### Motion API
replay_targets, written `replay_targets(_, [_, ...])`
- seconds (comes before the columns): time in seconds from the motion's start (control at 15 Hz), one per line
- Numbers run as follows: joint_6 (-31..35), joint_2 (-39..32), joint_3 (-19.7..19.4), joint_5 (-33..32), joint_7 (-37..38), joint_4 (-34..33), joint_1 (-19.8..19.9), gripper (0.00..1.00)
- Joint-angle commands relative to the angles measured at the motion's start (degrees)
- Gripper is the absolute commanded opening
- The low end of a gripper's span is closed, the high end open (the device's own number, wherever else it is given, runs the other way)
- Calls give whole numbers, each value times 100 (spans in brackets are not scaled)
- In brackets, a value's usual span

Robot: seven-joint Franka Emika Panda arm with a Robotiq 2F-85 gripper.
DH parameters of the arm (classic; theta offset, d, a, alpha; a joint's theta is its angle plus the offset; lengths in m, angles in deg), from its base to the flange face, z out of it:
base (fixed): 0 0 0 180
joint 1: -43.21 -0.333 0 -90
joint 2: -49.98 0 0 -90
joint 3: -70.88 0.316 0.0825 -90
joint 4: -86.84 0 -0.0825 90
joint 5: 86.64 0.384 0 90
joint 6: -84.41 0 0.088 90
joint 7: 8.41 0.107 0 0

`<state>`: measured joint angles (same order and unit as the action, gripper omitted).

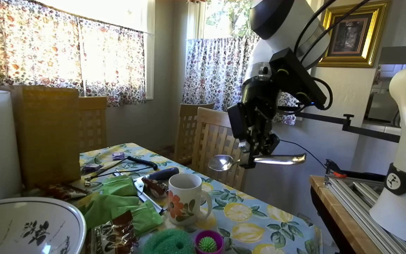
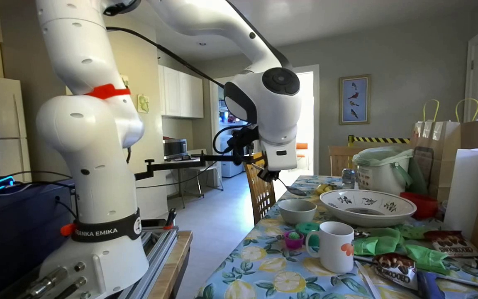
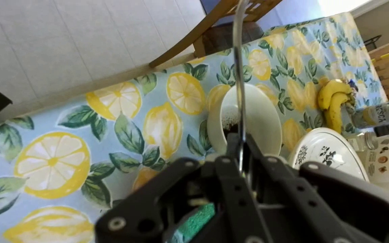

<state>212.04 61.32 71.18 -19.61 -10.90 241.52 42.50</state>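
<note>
Lemon-print tablecloth [image 2: 259, 257] here, and the jaws are pinching a spoon [image 1: 268, 159] by the handle close to its neck, I'd guess so the scoop end sticks out clear, up near the edge by the chair [image 1: 213, 119], pale bowl [image 2: 297, 216] lower down.

Your spoon [image 3: 239, 81] runs off the top of the wrist view, its other end lost behind your blurred gripper [image 3: 241, 144], which also covers part of a pale bowl [image 3: 262, 116] and its dark contents [image 3: 229, 126], too obscured for you to identify. In an exterior view, the left and bottom edges cut off a floral bowl [image 1: 9, 220], and the bottom edge a green scrubber [image 1: 166, 243]; you cannot make out what the small gold-framed picture [image 1: 351, 34] shows.
</note>
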Motion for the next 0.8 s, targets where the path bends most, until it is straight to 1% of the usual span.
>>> replay_targets(0.0, [-427,94,-55,30,-285,-74,42,2])
replay_targets(0.27, [-691,-123,-9,169,-605,-224,-16,2])
replay_targets(0.47, [-1009,-305,36,545,-1130,-266,-105,2])
replay_targets(0.67, [-1035,-520,228,1032,-1561,-266,-261,2])
replay_targets(0.73, [-936,-565,323,1226,-1659,-261,-332,2])
